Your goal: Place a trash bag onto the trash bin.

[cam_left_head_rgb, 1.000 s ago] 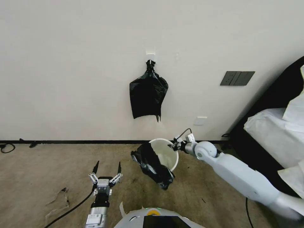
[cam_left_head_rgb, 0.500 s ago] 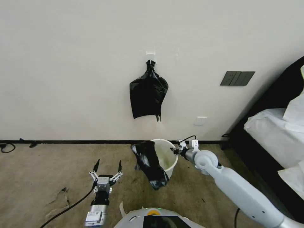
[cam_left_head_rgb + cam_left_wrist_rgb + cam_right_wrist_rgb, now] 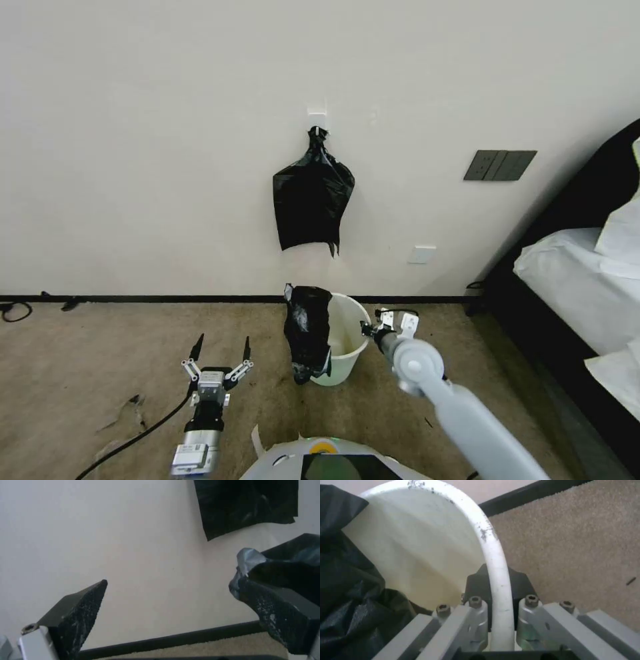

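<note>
The cream-white trash bin (image 3: 347,333) stands on the carpet close to the wall. The glossy black trash bag (image 3: 307,328) hangs crumpled over the bin's left rim and down its outer side. My right gripper (image 3: 368,329) is shut on the bin's right rim. In the right wrist view the rim (image 3: 493,552) runs between the fingers of the right gripper (image 3: 498,582), with the trash bag (image 3: 350,585) at the left of the view. My left gripper (image 3: 219,349) is open over the carpet, left of the bin. In the left wrist view the left gripper (image 3: 171,581) holds nothing, with the trash bag (image 3: 290,562) beyond one finger.
A black bag bunch with a knotted neck (image 3: 312,200) hangs from a wall hook above the bin. A bed with white sheets (image 3: 580,273) stands at the right. A dark switch plate (image 3: 500,165) and an outlet (image 3: 422,254) sit on the wall. A cable (image 3: 15,311) lies far left.
My right arm has drawn back toward me with the bin's rim, and the bin has swung from tilted to more upright. The trash bag now hangs over the left rim.
</note>
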Motion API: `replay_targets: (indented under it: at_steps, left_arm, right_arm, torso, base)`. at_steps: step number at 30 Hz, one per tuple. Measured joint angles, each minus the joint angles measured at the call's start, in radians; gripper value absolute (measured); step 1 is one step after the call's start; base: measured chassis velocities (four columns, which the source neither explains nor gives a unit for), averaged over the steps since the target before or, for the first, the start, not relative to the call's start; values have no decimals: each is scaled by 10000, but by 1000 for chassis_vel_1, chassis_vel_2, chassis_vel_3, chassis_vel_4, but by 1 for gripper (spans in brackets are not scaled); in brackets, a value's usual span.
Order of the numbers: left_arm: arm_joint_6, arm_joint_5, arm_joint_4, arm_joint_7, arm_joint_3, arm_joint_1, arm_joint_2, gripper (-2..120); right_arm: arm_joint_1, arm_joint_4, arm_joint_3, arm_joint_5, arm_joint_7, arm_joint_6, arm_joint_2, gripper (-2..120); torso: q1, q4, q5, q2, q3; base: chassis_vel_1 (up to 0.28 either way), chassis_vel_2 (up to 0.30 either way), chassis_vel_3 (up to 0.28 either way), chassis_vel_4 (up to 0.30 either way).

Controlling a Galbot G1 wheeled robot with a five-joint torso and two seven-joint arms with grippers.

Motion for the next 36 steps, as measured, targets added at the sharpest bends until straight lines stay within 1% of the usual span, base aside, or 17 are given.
replay_targets:
  at_steps: [2, 7, 11, 14, 24, 27, 28, 29, 31, 33, 34, 35, 36]
  left_arm:
    - [-1, -31, 7, 0, -19, -10, 2, 100]
    - [-3, -63, 33, 0, -42, -30, -1, 100]
    - [-3, -73, 39, 16, -30, -51, -41, 100]
    - [-5, -74, 44, 18, -10, -52, -81, 100]
    - [-12, -54, 40, 31, 23, -67, -80, 100]
    - [-12, -42, 46, 33, 101, -70, -135, 100]
    - [-12, -31, 58, 33, 142, -69, -162, 100]
    - [-12, -31, 58, 33, 142, -69, -162, 100]
    - [-12, -16, 69, 33, 186, -68, -191, 100]
    - [-15, -11, 70, 34, 198, -72, -196, 100]
    - [-15, -11, 70, 34, 198, -72, -196, 100]
    - [-16, -11, 69, 34, 199, -71, -196, 100]
    - [-19, -10, 64, 34, 201, -71, -190, 100]
  right_arm:
    - [-258, 107, 9, -335, -61, 234, 253, 5]
    - [-597, 154, -69, -980, -332, 498, 461, 5]
    - [-865, -123, -244, -1730, -821, 866, 702, 5]
    - [-950, -324, -313, -1994, -985, 997, 799, 5]
    - [-1022, -646, -420, -2067, -1011, 967, 965, 6]
    - [-1014, -691, -418, -2069, -1012, 912, 984, 17]
    - [-1040, -671, -412, -2071, -1011, 878, 964, 23]
    - [-1040, -671, -412, -2071, -1011, 878, 964, 23]
    - [-1083, -601, -390, -2095, -1007, 828, 918, 32]
    - [-1125, -437, -313, -2196, -999, 792, 850, 41]
    - [-1125, -437, -313, -2196, -999, 792, 850, 41]
    - [-1162, -309, -259, -2262, -995, 774, 798, 44]
    - [-1248, -33, -159, -2374, -986, 720, 691, 50]
  torso:
    - [0, 1, 0, 0, 0]
    - [1, 0, -1, 0, 0]
    - [0, 1, 2, 0, 0]
    - [0, 0, 1, 0, 0]
    - [0, 0, 0, 0, 0]
    - [0, 1, 2, 0, 0]
    - [0, 1, 1, 0, 0]
    - [0, 1, 1, 0, 0]
    - [0, 0, 3, 0, 0]
    - [0, 1, 3, 0, 0]
    - [0, 1, 3, 0, 0]
    - [0, 1, 3, 1, 1]
    - [0, 1, 3, 0, 1]
  base:
    - [0, 0, 0, 0]
    - [0, 0, 0, 0]
    - [0, 0, 0, 0]
    - [0, 0, 0, 0]
    - [0, 0, 0, 0]
    - [0, 0, 0, 0]
    - [0, 0, 0, 0]
    - [0, 0, 0, 0]
    - [0, 0, 0, 0]
    - [0, 0, 0, 0]
    - [0, 0, 0, 0]
    - [0, 0, 0, 0]
    - [0, 0, 0, 0]
